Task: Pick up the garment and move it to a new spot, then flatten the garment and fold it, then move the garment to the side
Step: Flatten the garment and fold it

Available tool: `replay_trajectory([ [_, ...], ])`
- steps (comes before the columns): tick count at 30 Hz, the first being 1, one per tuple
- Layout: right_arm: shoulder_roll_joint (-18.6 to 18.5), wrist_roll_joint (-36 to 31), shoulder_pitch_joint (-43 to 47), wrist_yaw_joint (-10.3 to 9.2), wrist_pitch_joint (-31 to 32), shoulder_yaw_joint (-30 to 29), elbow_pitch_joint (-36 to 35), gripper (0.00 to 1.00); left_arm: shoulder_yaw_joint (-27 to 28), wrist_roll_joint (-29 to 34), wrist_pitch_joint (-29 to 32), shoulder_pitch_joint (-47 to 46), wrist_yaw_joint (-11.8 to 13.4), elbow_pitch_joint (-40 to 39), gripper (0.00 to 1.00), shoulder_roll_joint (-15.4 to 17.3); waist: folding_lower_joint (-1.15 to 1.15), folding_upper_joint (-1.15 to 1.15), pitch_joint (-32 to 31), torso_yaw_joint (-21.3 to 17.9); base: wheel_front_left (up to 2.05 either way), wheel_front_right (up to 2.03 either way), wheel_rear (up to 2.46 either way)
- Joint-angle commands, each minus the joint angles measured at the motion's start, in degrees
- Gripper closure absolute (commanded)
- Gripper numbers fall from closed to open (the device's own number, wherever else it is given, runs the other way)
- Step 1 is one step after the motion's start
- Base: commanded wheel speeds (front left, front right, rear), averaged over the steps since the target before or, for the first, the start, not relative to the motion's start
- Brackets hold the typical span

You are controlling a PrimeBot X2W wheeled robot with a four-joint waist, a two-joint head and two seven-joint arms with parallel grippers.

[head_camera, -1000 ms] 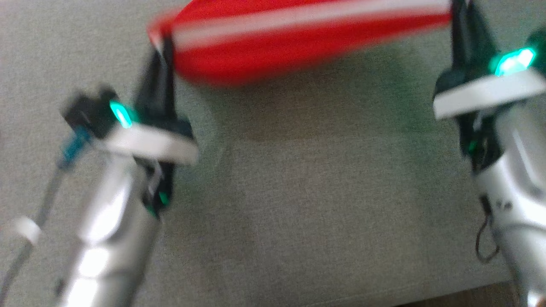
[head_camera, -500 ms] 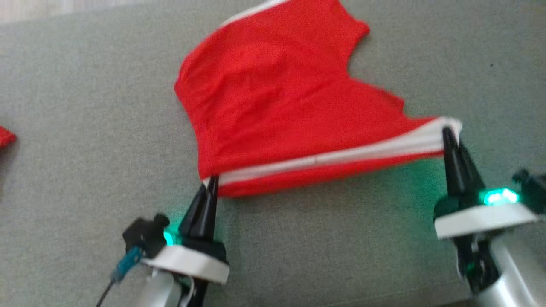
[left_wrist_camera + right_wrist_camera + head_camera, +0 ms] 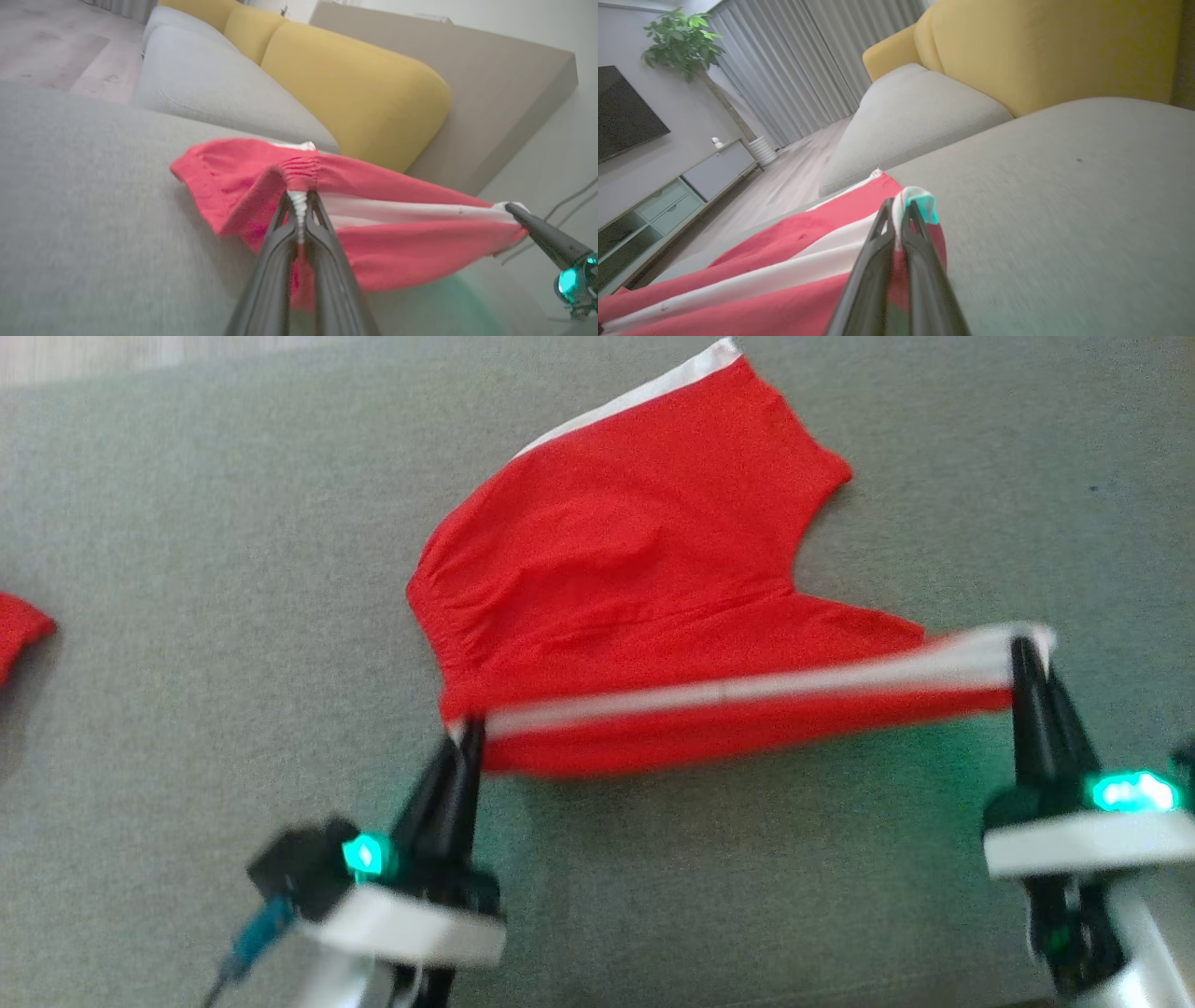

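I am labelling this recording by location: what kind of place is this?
Probably a home living room: a grey sofa with yellow cushions, a wall television and a potted plant.

Grey sofa (image 3: 187, 569), yellow backrest (image 3: 355, 88), plant (image 3: 677, 37)

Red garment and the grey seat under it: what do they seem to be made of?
The red garment looks like a soft, matte knit, perhaps cotton jersey: it wrinkles, sags where it is lifted, and puckers along a gathered edge. The grey seat looks like coarse woven upholstery, matte, with a fine flecked grain.
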Motion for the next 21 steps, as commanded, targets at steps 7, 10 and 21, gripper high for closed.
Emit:
replay_trajectory([
  [7, -2.6, -2.1, -21.1, -0.04, 3.7, 5.4, 4.9, 1.00, 5.5, -3.4, -0.3, -16.9, 0.1, 3.2, 1.00, -3.6, 0.00, 0.00, 6.0, 2.6, 0.00, 0.00, 0.00],
  [10, -2.4, -3.1, -28.8, -0.04, 5.1, 7.6, 9.7, 1.00, 5.6, -3.0, -0.3, -22.4, 0.1, 9.1, 1.00, -4.1, 0.00, 0.00, 7.8, 3.1, 0.00, 0.00, 0.00],
  [21, -1.4, -6.1, -49.0, -0.04, 4.0, 13.6, 28.1, 1.00, 7.6, -3.9, -0.3, -33.9, 0.4, 20.0, 1.00, -4.6, 0.00, 0.00, 13.2, 4.4, 0.00, 0.00, 0.00],
])
